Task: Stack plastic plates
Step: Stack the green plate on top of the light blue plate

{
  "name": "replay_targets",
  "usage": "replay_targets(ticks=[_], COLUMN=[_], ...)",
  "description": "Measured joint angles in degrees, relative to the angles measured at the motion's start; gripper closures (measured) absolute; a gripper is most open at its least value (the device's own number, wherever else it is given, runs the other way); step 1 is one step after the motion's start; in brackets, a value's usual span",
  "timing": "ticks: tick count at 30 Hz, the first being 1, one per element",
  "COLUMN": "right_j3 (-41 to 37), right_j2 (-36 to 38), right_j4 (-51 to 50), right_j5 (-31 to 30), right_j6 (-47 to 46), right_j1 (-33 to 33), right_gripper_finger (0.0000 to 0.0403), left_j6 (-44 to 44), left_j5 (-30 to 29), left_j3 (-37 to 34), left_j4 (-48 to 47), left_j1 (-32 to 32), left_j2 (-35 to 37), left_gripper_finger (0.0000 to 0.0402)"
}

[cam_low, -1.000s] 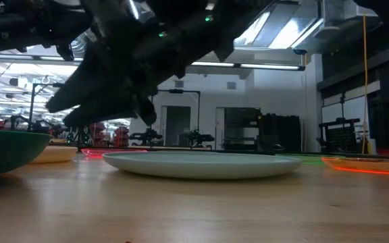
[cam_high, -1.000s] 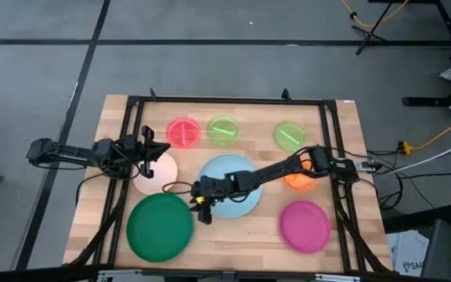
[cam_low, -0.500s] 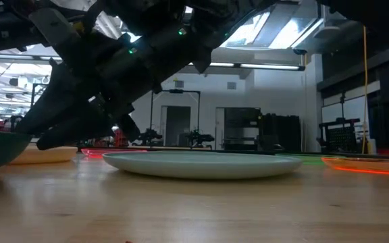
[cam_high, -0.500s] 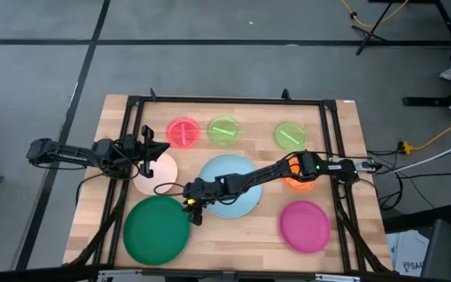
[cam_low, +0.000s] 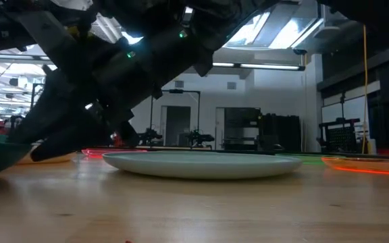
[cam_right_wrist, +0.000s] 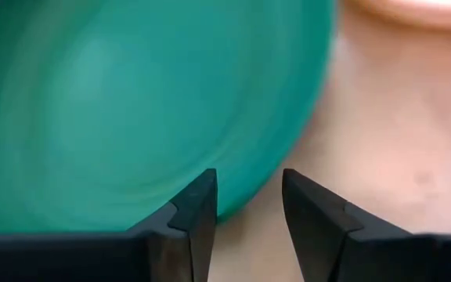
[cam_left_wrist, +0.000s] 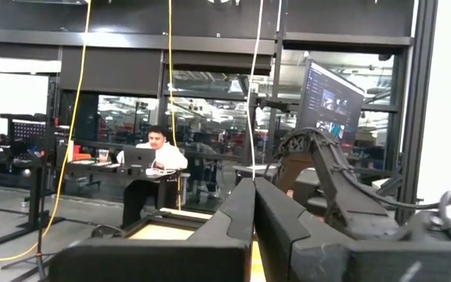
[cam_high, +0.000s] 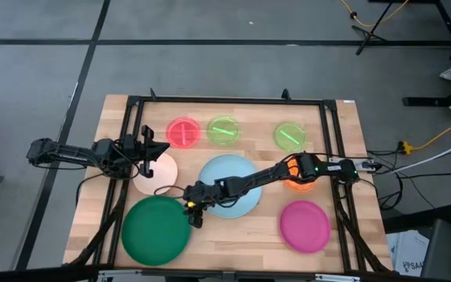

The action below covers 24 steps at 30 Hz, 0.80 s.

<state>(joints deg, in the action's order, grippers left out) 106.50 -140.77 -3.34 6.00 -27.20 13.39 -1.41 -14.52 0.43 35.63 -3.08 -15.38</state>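
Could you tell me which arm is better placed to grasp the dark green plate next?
Right: its gripper has open fingers at the dark green plate rim. The left gripper waits, shut, over the cream-pink plate.

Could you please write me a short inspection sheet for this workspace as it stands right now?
Surface: wooden table inside a black frame.
Job's things: eight plates, all lying apart, none stacked: dark green plate, light blue plate, magenta plate, cream-pink plate, red plate, two lime plates, orange plate partly under the right arm.
Clutter: nothing seen.
Grippers: right gripper open at the dark green plate's edge; left gripper shut, over the table's left side above the cream-pink plate.
Cables: yellow cable on the floor to the right.
Surroundings: a seated person at a desk beyond the table.
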Motion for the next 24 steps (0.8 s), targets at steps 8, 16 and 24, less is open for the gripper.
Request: replay_targets(ticks=[8, 16, 24], right_j3=[0.0, 0.0, 0.0], right_j2=[-0.6, -1.5, -1.5], right_j4=[0.9, 2.2, 2.5], right_j5=[0.2, 3.7, 3.7], right_j6=[0.3, -1.1, -0.1], right_j1=[0.0, -1.0, -1.0], right_gripper_finger=[0.0265, 0.0270, 0.0364], left_j6=[0.0, 0.0, 0.0], left_j5=[0.0, 0.4, 0.4], left_j3=[0.0, 0.0, 0.0], left_j4=[0.1, 0.0, 0.0], left_j1=[0.0, 0.0, 0.0], left_j2=[0.0, 0.0, 0.0], left_gripper_finger=[0.0399, 0.0399, 0.0399])
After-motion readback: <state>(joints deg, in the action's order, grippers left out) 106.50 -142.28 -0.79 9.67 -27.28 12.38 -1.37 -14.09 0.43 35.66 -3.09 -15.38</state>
